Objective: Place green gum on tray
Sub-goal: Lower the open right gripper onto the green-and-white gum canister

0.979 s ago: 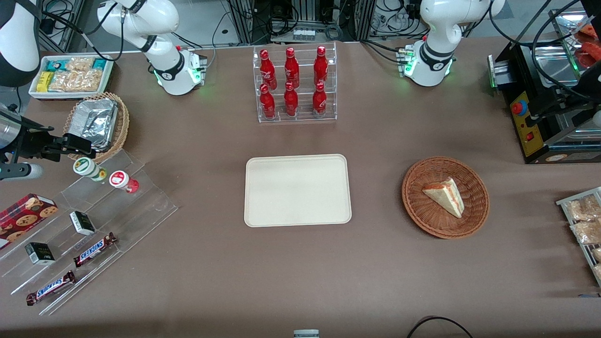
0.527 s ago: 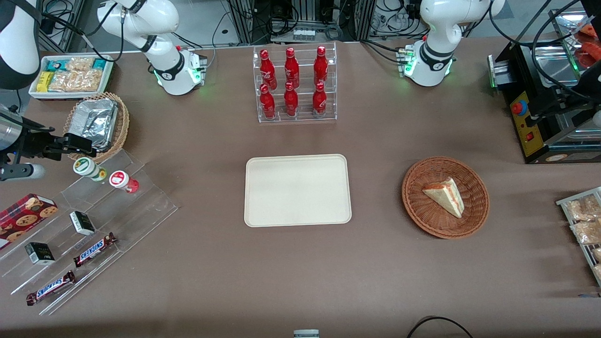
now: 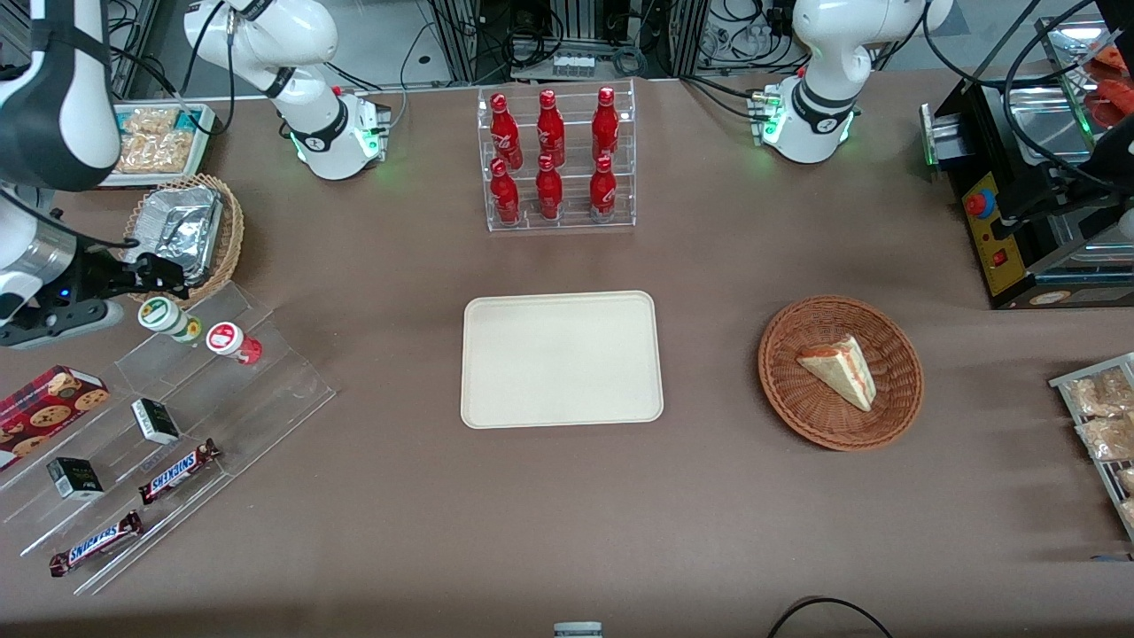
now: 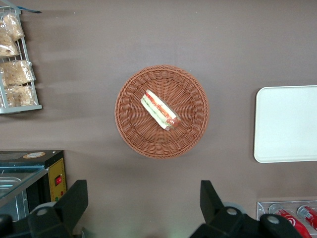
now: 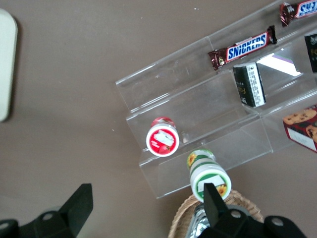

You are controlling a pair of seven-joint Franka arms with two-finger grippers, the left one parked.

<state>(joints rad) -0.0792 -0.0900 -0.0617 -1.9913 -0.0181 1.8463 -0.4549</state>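
Observation:
The green gum (image 3: pixel 164 316), with a white lid ringed in green, lies on the top step of a clear stepped stand (image 3: pixel 266 381) toward the working arm's end of the table. It also shows in the right wrist view (image 5: pixel 209 176). A similar red gum bottle (image 3: pixel 232 341) lies beside it. My gripper (image 3: pixel 166 275) hovers high above the green gum, a little farther from the front camera, open and empty (image 5: pixel 147 208). One fingertip (image 5: pixel 214 198) overlaps the gum's lid. The cream tray (image 3: pixel 561 359) lies empty at mid-table, and its rim shows in the wrist view (image 5: pixel 6 64).
A wicker basket holding a foil container (image 3: pixel 182 235) sits right by the green gum. Snickers bars (image 3: pixel 177 470), small dark boxes (image 3: pixel 155 420) and a cookie box (image 3: pixel 49 403) lie on the stand. A rack of red bottles (image 3: pixel 556 159) and a basket with a sandwich (image 3: pixel 840 372) stand near the tray.
The gripper has shifted slightly toward the green gum, and the arm's upper link has swung in over the white snack bin. The bottles have not moved.

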